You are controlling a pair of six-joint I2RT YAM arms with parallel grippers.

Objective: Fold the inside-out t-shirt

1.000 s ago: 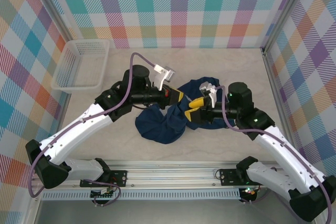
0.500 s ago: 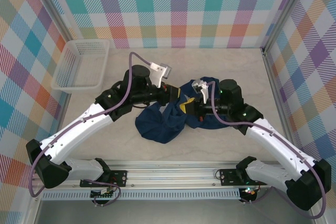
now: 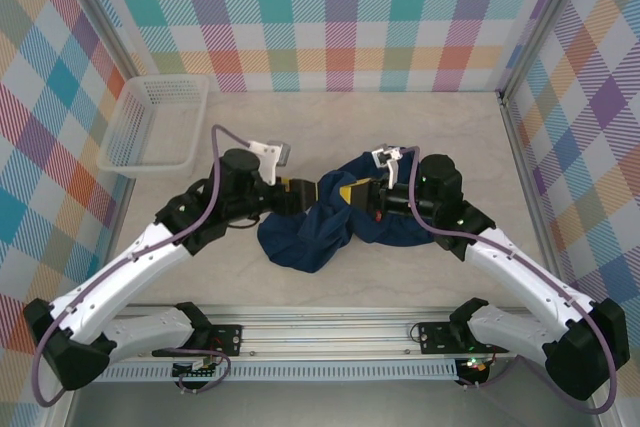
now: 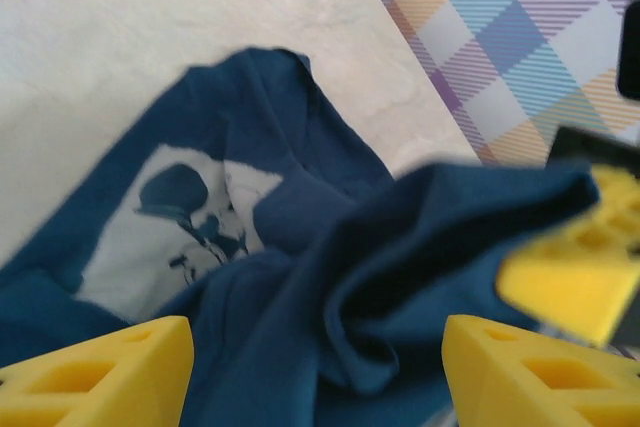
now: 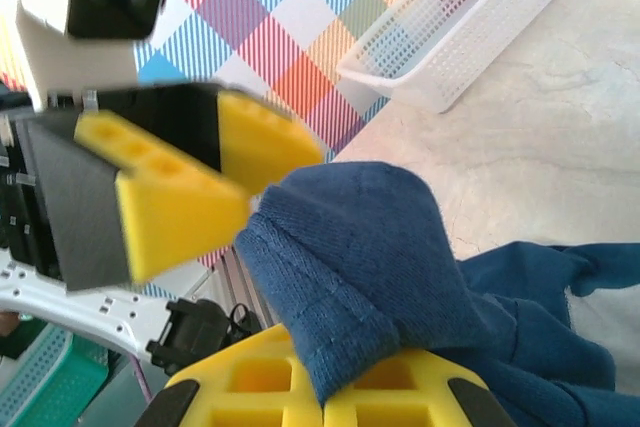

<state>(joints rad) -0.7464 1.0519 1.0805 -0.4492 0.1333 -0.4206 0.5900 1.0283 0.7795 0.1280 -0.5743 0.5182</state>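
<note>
While shirt [image 3: 310, 242] lies bunched, no fold made: right claw [image 3: 348, 194] pinches fabric; left claw [image 3: 305, 190], at its nine o'clock, spread, empty.

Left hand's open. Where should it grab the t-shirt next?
Likely the raised fold of the t-shirt beside the right hand's pinch, approached from the left hand's side: it stands off the table as a ridge the open hand can straddle.
</note>
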